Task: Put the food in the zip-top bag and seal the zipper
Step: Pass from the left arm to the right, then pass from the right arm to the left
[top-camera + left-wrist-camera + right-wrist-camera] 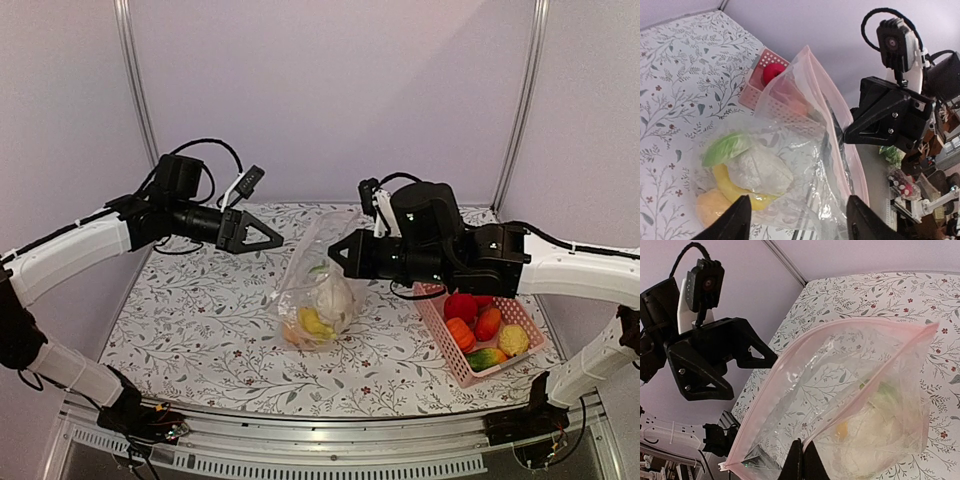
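On the floral table, the clear zip-top bag hangs mid-table, its rim pinched by the closed right gripper, while the left gripper is open and apart on its left; some food is inside, more pieces wait in the pink basket on the right, and the zipper is unsealed.

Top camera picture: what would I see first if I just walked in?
The clear bag in the middle of the flowery table hangs from the right gripper, which pinches its pink edge; a white cauliflower and a yellow banana sit inside. The left gripper hovers open to its left. A pink basket at the right holds more toy food.
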Robot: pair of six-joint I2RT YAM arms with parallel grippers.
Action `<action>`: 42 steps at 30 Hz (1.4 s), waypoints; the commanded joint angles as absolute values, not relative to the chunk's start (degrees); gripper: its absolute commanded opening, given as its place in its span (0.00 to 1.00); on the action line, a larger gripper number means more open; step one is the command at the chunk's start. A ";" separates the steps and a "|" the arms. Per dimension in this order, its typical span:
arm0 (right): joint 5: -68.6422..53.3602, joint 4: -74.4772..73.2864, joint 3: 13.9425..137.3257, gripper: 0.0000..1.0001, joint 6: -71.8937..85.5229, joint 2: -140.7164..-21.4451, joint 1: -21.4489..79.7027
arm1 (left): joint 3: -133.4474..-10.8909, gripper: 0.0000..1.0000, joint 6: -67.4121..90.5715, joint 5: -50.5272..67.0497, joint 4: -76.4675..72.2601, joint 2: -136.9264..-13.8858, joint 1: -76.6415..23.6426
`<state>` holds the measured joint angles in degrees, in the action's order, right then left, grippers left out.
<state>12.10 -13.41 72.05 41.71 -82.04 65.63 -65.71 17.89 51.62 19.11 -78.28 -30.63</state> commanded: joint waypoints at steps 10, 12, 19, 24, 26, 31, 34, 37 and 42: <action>20.74 -10.62 71.25 0.00 44.98 -81.24 65.89 | -56.05 0.97 12.69 23.03 17.81 -58.31 -43.67; 21.15 -10.86 71.43 0.00 44.93 -80.97 65.88 | -52.72 0.97 13.08 19.28 17.27 -55.95 -46.51; 21.44 -11.33 71.37 0.00 45.31 -80.43 65.90 | -46.65 0.97 14.96 10.49 17.01 -53.45 -52.27; 21.79 -11.61 70.83 0.00 45.78 -79.92 65.92 | -46.10 0.79 15.63 8.97 14.78 -55.78 -55.90; 21.88 -11.63 70.50 0.00 45.96 -79.60 65.90 | -45.96 0.71 15.55 8.11 13.57 -56.16 -56.76; 21.88 -11.73 69.82 0.00 46.32 -78.98 65.86 | -45.70 0.50 15.40 5.87 11.93 -56.36 -57.36; 21.93 -11.80 69.49 0.00 46.36 -78.60 65.89 | -45.78 0.39 15.43 4.69 11.61 -56.65 -57.49; 21.97 -12.10 69.33 0.00 46.42 -78.47 65.85 | -46.22 0.29 15.32 4.62 11.55 -56.95 -57.61; 22.51 -12.64 68.47 0.00 46.66 -78.31 65.92 | -47.31 0.13 14.64 5.55 11.43 -57.89 -57.57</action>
<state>20.75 -12.38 69.73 46.30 -79.96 65.63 -46.44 15.53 5.69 12.40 -56.80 -56.75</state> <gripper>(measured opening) 0.006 0.188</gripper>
